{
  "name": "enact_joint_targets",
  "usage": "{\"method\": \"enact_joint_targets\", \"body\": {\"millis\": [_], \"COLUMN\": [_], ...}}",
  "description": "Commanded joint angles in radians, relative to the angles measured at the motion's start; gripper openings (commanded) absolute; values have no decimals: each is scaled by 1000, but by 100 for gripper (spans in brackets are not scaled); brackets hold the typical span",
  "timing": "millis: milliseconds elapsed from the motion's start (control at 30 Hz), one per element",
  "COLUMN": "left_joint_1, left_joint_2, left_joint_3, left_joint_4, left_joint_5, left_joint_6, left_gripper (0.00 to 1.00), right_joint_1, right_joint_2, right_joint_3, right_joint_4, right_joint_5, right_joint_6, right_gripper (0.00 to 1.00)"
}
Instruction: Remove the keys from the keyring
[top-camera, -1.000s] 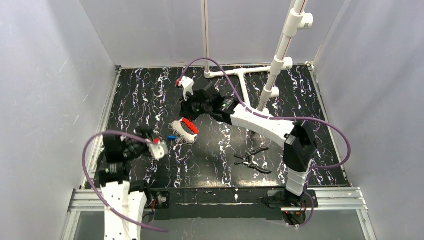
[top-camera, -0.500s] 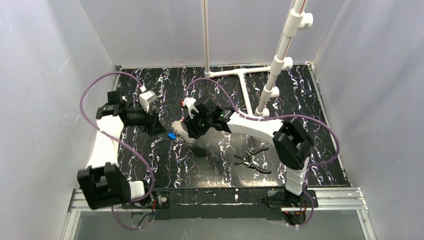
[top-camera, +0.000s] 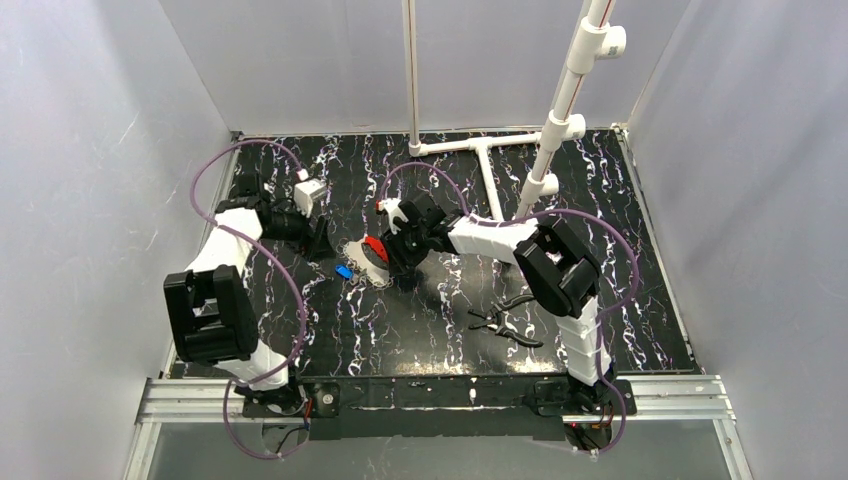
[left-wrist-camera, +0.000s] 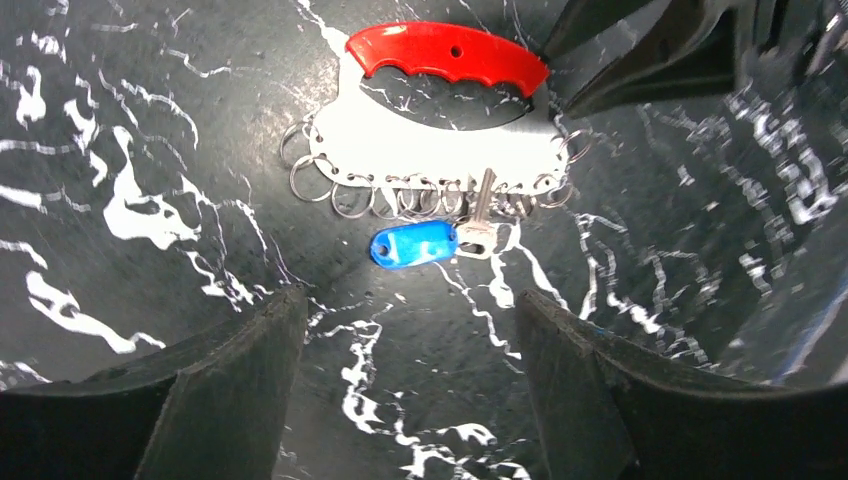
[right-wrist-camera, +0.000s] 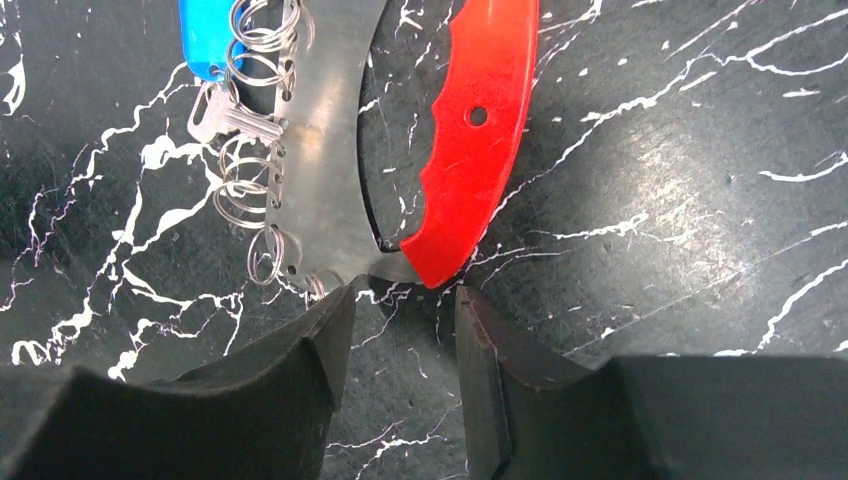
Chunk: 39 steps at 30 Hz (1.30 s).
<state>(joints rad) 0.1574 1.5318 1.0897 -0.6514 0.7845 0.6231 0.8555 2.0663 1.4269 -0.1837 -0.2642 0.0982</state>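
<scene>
Fingers (right-wrist-camera: 300, 370) of the right gripper (right-wrist-camera: 402, 300) gape beside the keyring (right-wrist-camera: 475, 140)

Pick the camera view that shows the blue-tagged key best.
Left wrist: the blue-tagged key lies whole and unobstructed beside the red-handled keyring, with the tag and the metal part both sharp. Right wrist cuts the tag off at the frame's top edge. Top external shows only a tiny blue speck beside the keyring.

Marbled table (top-camera: 650, 260) — keyring (top-camera: 373, 249), pliers (top-camera: 506, 320)
</scene>
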Motion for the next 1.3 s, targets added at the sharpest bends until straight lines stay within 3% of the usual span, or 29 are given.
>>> {"method": "enact_joint_targets", "body": {"millis": [0, 133, 333, 733, 933, 1267], "left_joint_1": [-81, -119, -201, -239, -239, -239], "left_joint_2": [33, 122, 198, 274, 272, 240], "left_joint_3": [42, 87, 111, 60, 38, 17], "left_joint_4": [-10, 42, 38, 143, 145, 132], "left_joint_5": [-89, -123, -173, -343, -360, -304], "left_joint_6": [284, 289, 354, 317, 334, 356], "left_gripper": [76, 78, 90, 80, 59, 0], "right_joint_1": [-15, -21, -22, -36, -38, -50], "right_joint_2": [31, 48, 73, 87, 85, 68], "right_joint_3": [46, 68, 84, 88, 86, 93], "right_joint_4": [3, 0, -1, -2, -2, 13], "right_joint_5": [-40, -33, -24, -42, -37, -62], "right_joint_6": [9, 8, 8, 25, 23, 22], "right_gripper": [51, 50, 50, 50, 50, 57]}}
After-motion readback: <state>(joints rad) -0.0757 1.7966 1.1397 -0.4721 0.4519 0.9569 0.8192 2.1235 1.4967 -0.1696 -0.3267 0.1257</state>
